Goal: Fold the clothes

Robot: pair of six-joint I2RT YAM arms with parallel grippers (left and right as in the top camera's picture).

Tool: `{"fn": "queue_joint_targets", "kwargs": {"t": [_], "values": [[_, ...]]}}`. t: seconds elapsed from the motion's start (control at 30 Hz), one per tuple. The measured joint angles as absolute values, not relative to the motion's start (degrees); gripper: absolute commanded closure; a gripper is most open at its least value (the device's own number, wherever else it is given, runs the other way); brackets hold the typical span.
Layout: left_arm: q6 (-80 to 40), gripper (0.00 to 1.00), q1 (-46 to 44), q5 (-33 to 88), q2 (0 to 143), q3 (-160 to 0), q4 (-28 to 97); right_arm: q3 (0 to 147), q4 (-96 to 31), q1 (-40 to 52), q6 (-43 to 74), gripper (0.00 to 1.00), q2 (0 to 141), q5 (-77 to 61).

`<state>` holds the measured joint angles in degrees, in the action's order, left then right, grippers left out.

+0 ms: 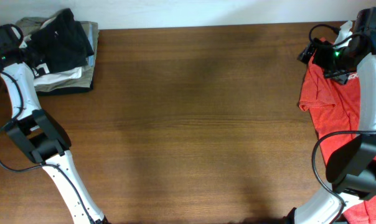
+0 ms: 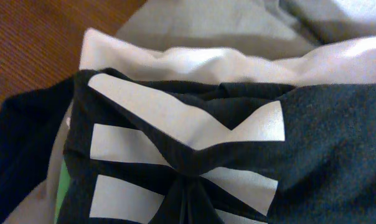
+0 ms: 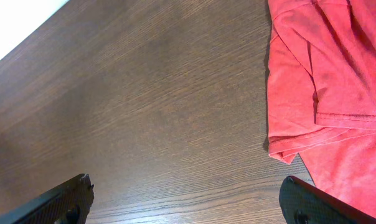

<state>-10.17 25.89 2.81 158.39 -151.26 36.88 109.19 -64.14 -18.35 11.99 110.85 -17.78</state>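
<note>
At the far left of the table [image 1: 194,124] the left gripper [image 1: 33,57] reaches into the back-left corner, against the left edge of a stack of clothes. Its fingers are closed together low in its own wrist view and lost against dark cloth from overhead.

The black top [image 1: 70,34] lies crumpled on that stack, over the folded white garment [image 2: 194,62] and the khaki garment [image 1: 82,78]. It is bunched up, so no clear long axis shows. From overhead its bulk runs roughly left to right across the stack. In the left wrist view the side with the white block letters [image 2: 144,102] faces the camera, and the bars pucker into folds low in the picture.

The middle of the table is bare wood. At the right, the right gripper [image 3: 187,183] hangs over the wood with its jaws wide apart and nothing between them, just beside a red shirt [image 3: 331,68] spread along the right edge.
</note>
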Motion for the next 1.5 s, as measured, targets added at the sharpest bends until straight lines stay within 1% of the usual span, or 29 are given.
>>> {"fn": "queue_joint_targets", "kwargs": {"t": [0.1, 0.17, 0.2, 0.3, 0.37, 0.47, 0.5, 0.63, 0.73, 0.8, 0.83, 0.87, 0.9, 0.97, 1.0, 1.03, 1.07, 1.13, 1.2, 1.23, 1.27, 1.33, 1.37, 1.4, 1.47, 1.5], "values": [[-10.3, 0.91, 26.0, 4.6, 157.4, -152.9, 37.5, 109.2, -64.1, -18.3, 12.0, 0.01, 110.8, -17.8], [-10.4, 0.88, 25.9, 7.8, 152.9, -153.1, 38.6, 109.2, -64.1, -18.3, 12.0, 0.01, 110.8, -17.8], [-10.4, 0.88, 25.5, 9.5, 148.2, -154.1, 39.7, 109.2, -64.1, -18.3, 12.0, 0.01, 110.8, -17.8], [-10.4, 0.88, 23.1, 10.7, 143.9, -155.6, 41.4, 109.2, -64.1, -18.3, 12.0, 0.01, 110.8, -17.8], [-10.4, 0.88, 20.8, 10.0, 143.9, -151.6, 38.9, 109.2, -64.2, -18.3, 12.0, 0.01, 110.8, -17.8], [-10.4, 0.87, 18.0, 8.4, 145.4, -147.7, 31.6, 109.2, -64.1, -18.3, 12.0, 0.01, 110.8, -17.8], [-10.4, 0.76, 17.6, 8.1, 148.7, -147.5, 29.6, 109.2, -64.1, -18.3, 12.0, 0.01, 110.8, -17.8], [-10.5, 0.76, 17.6, 7.7, 156.2, -146.7, 29.3, 109.2, -64.1, -18.3, 12.0, 0.01, 110.8, -17.8], [-10.1, 0.76, 17.5, 11.8, 156.2, -147.2, 30.0, 109.2, -64.1, -18.3, 12.0, 0.01, 110.8, -17.8], [-10.1, 0.4, 17.6, 14.4, 155.9, -148.7, 33.3, 109.2, -64.1, -18.3, 12.0, 0.01, 110.8, -17.8], [-9.9, 0.26, 17.6, 15.0, 154.6, -148.9, 36.0, 109.2, -64.1, -18.3, 12.0, 0.01, 110.8, -17.8], [-9.9, 0.18, 17.5, 15.5, 152.2, -148.9, 39.3, 109.2, -64.1, -18.3, 12.0, 0.01, 110.8, -17.8], [-9.8, 0.01, 17.5, 15.9, 148.5, -148.9, 42.4, 109.2, -64.2, -18.3, 12.0, 0.01, 110.8, -17.8], [-9.7, 0.01, 17.5, 16.2, 136.7, -149.2, 52.0, 109.2, -64.2, -18.3, 12.0, 0.01, 110.8, -17.8], [-9.7, 0.01, 17.5, 16.4, 128.5, -150.4, 56.0, 109.2, -64.2, -18.3, 12.0, 0.01, 110.8, -17.8], [-9.7, 0.01, 17.5, 16.4, 124.4, -151.4, 59.2, 109.2, -64.2, -18.3, 12.0, 0.01, 110.8, -17.8], [-9.7, 0.01, 17.5, 17.0, 117.9, -151.6, 70.6, 109.2, -64.2, -18.3, 12.0, 0.01, 110.8, -17.8], [-9.7, 0.01, 17.5, 17.5, 109.3, -151.8, 78.6, 109.2, -62.8, -18.3, 12.2, 0.01, 110.8, -17.8], [-9.7, 0.01, 17.5, 17.5, 105.2, -151.9, 83.0, 109.2, -62.6, -18.4, 12.3, 0.01, 110.8, -19.0], [-9.7, 0.01, 17.5, 17.6, 103.6, -151.8, 86.6, 109.2, -63.5, -18.6, 12.3, 0.01, 110.8, -21.6], [-9.6, 0.01, 17.5, 17.6, 103.3, -151.8, 87.1, 109.2, -64.3, -18.9, 12.2, 0.01, 110.8, -23.9], [-9.7, 0.01, 17.5, 17.6, 103.0, -151.7, 93.7, 109.2, -67.9, -20.7, 10.8, 0.01, 110.1, -32.0], [-9.7, 0.01, 17.5, 17.6, 103.0, -151.7, 93.9, 109.2, -69.8, -20.9, 9.6, 0.01, 109.2, -33.1], [-9.7, 0.01, 17.5, 17.6, 103.0, -151.7, 94.1, 109.1, -74.3, -21.0, 7.7, 0.01, 106.1, -33.5], [-9.7, 0.01, 17.5, 17.6, 103.0, -151.7, 94.1, 109.2, -76.9, -21.0, 6.2, 0.01, 99.2, -33.1], [-9.7, 0.01, 17.5, 17.6, 103.0, -151.7, 94.2, 109.2, -81.5, -21.0, 5.3, 0.01, 91.0, -30.9]]}}
